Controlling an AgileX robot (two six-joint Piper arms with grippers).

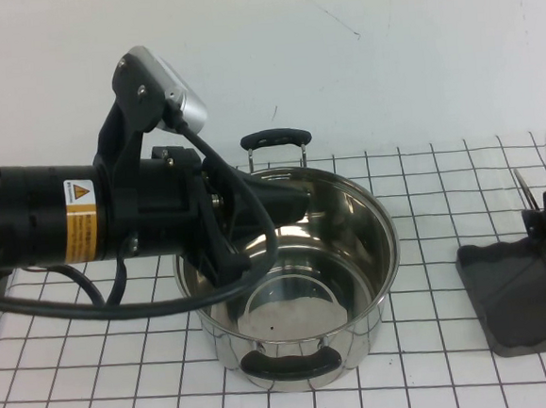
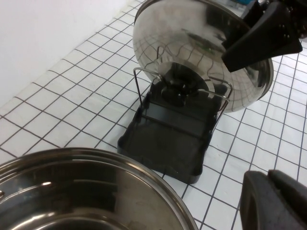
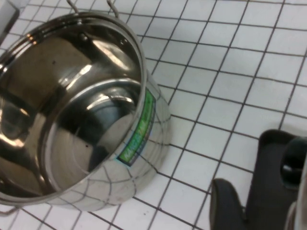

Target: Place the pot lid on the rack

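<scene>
The left arm [image 1: 85, 219] stretches over the pot [image 1: 293, 278] mid-bench; its left gripper [image 2: 273, 201] is shut. By the right edge, the right gripper [image 2: 268, 33] is closing on the pot lid [image 2: 201, 43], upright on the rack [image 2: 168, 139].

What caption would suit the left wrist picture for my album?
The pot lid on edge in the rack, right gripper at its rim; left gripper hovers above the steel pot.

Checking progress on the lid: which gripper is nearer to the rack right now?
Right. The right gripper is at the pot lid standing in the rack; the left gripper hangs over the pot, away from it.
</scene>
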